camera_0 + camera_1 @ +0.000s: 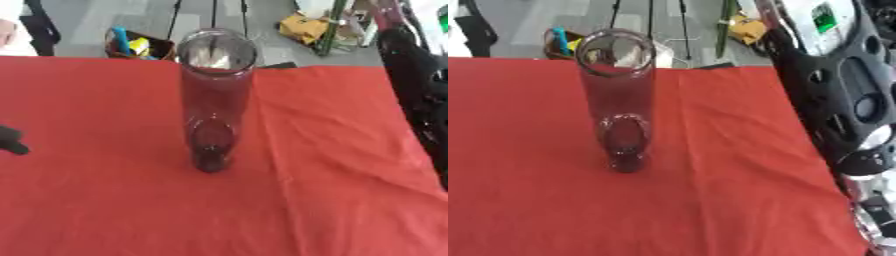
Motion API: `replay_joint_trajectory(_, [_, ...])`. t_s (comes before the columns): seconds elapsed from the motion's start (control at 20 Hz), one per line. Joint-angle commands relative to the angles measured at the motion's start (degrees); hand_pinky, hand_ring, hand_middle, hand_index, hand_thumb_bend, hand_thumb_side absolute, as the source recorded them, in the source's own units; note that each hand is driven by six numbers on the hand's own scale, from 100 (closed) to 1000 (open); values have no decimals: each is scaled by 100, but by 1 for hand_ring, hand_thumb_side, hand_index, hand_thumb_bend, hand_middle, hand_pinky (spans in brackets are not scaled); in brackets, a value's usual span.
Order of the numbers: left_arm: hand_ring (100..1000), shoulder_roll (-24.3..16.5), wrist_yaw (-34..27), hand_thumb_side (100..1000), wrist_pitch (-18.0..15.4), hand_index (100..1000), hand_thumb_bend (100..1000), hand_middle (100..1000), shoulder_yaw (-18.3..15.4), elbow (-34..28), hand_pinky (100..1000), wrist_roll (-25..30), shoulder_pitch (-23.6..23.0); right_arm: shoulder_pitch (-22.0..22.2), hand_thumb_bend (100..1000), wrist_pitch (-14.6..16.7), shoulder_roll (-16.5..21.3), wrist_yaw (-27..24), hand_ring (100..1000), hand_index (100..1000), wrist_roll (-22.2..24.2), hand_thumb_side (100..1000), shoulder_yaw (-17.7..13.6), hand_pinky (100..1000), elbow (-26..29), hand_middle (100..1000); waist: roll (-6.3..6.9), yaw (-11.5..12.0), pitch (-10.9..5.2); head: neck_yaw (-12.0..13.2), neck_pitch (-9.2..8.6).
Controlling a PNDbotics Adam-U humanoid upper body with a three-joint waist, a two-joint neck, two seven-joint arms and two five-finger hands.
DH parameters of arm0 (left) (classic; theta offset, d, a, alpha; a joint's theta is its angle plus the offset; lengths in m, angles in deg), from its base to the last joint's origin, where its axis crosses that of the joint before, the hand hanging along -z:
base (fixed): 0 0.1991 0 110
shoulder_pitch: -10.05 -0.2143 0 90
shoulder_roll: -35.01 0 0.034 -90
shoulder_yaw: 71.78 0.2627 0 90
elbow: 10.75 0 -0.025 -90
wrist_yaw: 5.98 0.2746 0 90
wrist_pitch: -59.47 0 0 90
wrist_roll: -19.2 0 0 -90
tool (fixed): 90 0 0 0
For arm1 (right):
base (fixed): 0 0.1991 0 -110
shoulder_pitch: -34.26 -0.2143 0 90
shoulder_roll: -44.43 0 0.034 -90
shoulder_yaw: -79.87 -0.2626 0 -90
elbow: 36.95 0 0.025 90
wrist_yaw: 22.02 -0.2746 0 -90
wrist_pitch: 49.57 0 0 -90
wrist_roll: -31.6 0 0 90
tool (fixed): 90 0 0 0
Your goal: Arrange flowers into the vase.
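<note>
Vase (213, 100): one tall, clear glass cylinder with a dark tint, standing upright near the middle of your table, its round mouth open upward and its thick base resting on the cloth. Nothing shows inside it.

Left hand (10, 140): only a dark tip of it enters at the left edge of the left eye view, low over the cloth and well apart from the vase; you cannot tell how far its fingers are spread, and it touches nothing that can be seen.

Right arm (859, 130): black shell with silver joints, filling the right side of the right eye view beside the table's edge; its hand is not to be made out.

Tablecloth (332, 165): red, covering the whole surface, with soft creases to the right of the vase.

Room beyond: grey floor, tripod legs (213, 15), a box (136, 46) with blue and yellow items, a yellow object (302, 27).
</note>
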Motion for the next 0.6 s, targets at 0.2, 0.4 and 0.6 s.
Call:
replay_joint_trajectory(0.2, [591, -129, -47, 962, 9, 801, 100, 797, 74, -106, 512, 60, 51, -340, 100, 9, -106, -114, 100, 100, -55, 630, -2, 100, -195, 100, -21, 59, -151, -73, -111])
replay_joint_trajectory(0.4, [591, -137, -63, 963, 23, 801, 100, 798, 96, -106, 513, 90, 62, -496, 100, 33, -233, -137, 100, 100, -100, 630, 8, 100, -305, 100, -67, 117, -161, -127, -141])
replay_joint_trajectory(0.6, [591, -143, -75, 963, 39, 802, 100, 798, 109, -106, 513, 116, 65, -624, 100, 55, -356, -126, 100, 100, -140, 631, 20, 100, -423, 100, -96, 170, -168, -206, -129])
